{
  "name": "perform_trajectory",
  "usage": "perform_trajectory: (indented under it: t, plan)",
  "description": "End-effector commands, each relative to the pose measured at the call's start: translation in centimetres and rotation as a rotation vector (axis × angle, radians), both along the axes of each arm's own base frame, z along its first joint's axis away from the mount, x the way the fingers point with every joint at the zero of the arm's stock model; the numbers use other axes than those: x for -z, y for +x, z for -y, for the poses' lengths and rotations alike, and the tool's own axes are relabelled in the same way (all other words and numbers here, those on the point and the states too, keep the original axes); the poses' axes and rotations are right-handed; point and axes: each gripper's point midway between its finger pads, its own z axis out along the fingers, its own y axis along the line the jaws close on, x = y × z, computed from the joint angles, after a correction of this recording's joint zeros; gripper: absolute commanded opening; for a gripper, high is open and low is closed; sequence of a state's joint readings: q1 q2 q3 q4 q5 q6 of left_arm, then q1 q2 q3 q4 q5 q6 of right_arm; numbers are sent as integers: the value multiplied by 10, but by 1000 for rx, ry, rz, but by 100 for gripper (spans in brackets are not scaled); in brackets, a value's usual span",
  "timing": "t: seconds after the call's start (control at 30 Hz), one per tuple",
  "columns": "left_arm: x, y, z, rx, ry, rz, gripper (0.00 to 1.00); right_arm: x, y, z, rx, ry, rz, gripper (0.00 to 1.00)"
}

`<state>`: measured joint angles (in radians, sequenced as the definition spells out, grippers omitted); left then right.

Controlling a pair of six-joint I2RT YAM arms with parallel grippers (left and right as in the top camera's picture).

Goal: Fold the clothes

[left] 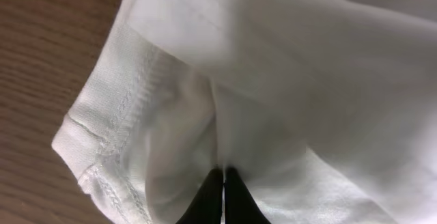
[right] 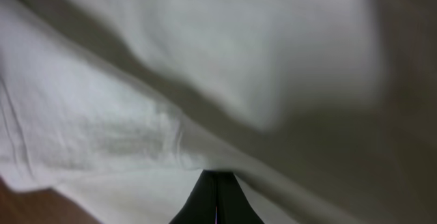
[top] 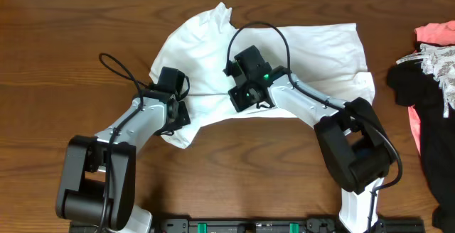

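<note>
The white T-shirt lies crumpled across the middle of the wooden table; no green label shows. My left gripper is at the shirt's front left part, fingers shut on a fold of the white cloth beside a stitched hem. My right gripper is over the shirt's front middle edge, fingers shut on the white cloth; a fold of cloth drapes over the fingertips. The left fingertips press together with cloth between them.
A pile of other clothes, black, pink and white lace, lies at the right edge of the table. Bare wood lies to the left and in front of the shirt.
</note>
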<state>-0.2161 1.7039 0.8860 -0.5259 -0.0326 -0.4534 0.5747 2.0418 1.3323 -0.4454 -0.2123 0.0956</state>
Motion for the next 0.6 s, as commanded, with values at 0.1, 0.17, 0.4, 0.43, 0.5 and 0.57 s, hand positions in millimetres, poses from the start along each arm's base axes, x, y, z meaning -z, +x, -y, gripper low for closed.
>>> perform_trajectory:
  t: [0.1, 0.17, 0.4, 0.43, 0.5, 0.57]
  plan:
    - [20, -12, -6, -24, 18, -66, 6, 0, 21, 4, 60, -41, 97, 2]
    - [20, -12, -6, -24, 18, -66, 6, -2, 26, 3, 68, -40, 123, 2]
    - [20, -12, -6, -24, 18, -66, 6, -2, 44, -1, 87, -17, 191, 5]
    - [20, -12, -6, -24, 18, -66, 6, -5, 46, -3, 85, -3, 197, 5]
    - [20, -12, -6, -21, 19, -67, 6, -20, 48, -13, 63, 60, 197, 5]
    - [20, -12, -6, -21, 18, -67, 6, -35, 44, -23, 29, 123, 177, 2]
